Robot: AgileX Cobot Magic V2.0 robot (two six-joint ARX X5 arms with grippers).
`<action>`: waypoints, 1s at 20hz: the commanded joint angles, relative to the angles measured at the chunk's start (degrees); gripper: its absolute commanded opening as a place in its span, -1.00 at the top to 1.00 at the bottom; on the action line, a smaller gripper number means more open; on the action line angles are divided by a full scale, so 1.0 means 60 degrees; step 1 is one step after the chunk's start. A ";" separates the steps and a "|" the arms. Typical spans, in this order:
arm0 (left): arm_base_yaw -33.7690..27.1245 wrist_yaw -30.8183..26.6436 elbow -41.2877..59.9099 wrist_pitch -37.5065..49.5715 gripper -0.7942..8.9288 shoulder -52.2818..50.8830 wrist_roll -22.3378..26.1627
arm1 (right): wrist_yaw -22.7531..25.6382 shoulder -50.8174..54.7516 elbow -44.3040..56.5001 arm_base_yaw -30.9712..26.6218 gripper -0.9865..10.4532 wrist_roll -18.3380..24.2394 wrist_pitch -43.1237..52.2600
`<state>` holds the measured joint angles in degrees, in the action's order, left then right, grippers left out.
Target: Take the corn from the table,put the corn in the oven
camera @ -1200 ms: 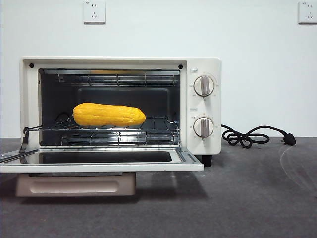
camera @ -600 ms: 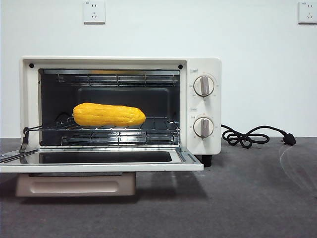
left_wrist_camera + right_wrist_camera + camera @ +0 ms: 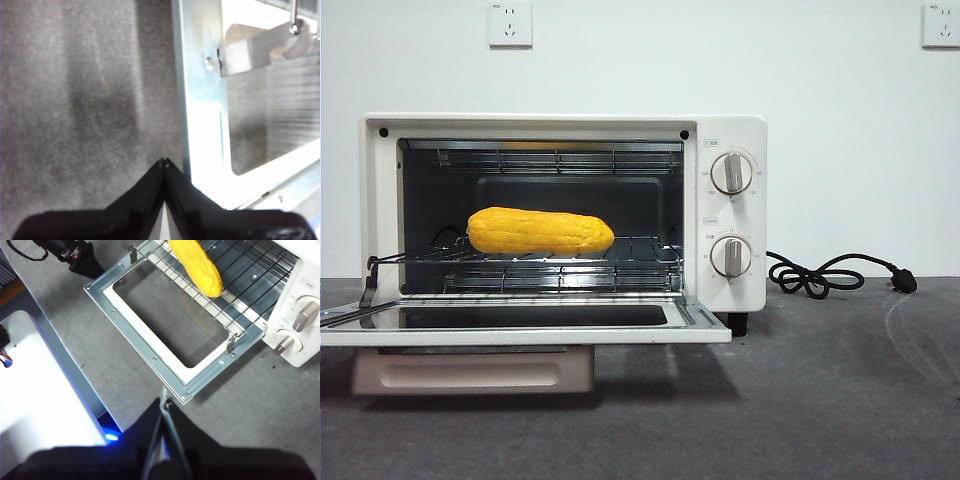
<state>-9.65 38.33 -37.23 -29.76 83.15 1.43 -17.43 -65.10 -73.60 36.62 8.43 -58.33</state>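
Note:
The yellow-orange corn lies lengthwise on the wire rack inside the cream-white oven, whose door hangs open and flat. From above, the right wrist view shows the corn on the rack behind the open door. My right gripper is shut and empty, high above the door's front corner. My left gripper is shut and empty, just above the table beside the door's metal frame. The left gripper also shows in the right wrist view.
The oven's black cord and plug lie coiled on the table to the oven's right. Two knobs sit on its right panel. A white robot base with a blue light stands near the door. Two wall sockets are behind.

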 commanded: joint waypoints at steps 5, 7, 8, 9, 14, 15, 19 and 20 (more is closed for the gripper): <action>-0.0302 0.1902 -0.0124 -0.0364 0.85 0.0055 0.0036 | -0.0036 -0.0025 -0.0025 0.0000 0.84 0.0044 -0.0018; -0.0601 0.2714 -0.0448 -0.0586 0.85 0.0051 0.0015 | -0.0036 -0.0025 -0.0025 0.0000 0.84 0.0025 -0.0051; -0.0758 0.3162 -0.0674 -0.0721 0.85 0.0051 0.0011 | -0.0036 -0.0025 -0.0025 0.0000 0.84 0.0025 -0.0073; -0.0867 0.3493 -0.0900 -0.0852 0.85 0.0047 0.0011 | -0.0036 -0.0025 -0.0025 0.0000 0.84 0.0000 -0.0080; -0.1155 0.4619 -0.2269 -0.0889 0.85 -0.0229 -0.0415 | -0.0033 -0.0025 -0.0025 0.0000 0.84 -0.0153 -0.0113; -0.1155 0.4619 -0.2514 -0.0885 0.85 -0.0364 -0.0554 | -0.0033 -0.0025 -0.0025 0.0000 0.84 -0.0153 -0.0109; -0.1075 0.4612 -0.3089 -0.0962 0.85 -0.1268 -0.0947 | -0.0025 -0.0025 -0.0025 0.0000 0.84 -0.0153 -0.0033; -0.1035 0.4612 -0.3096 -0.0973 0.85 -0.1606 -0.1027 | -0.0022 -0.0025 -0.0025 0.0000 0.84 -0.0153 0.0029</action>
<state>-16.14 65.52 -55.86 -35.38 74.48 -3.75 -17.43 -65.12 -73.60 36.62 7.94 -58.61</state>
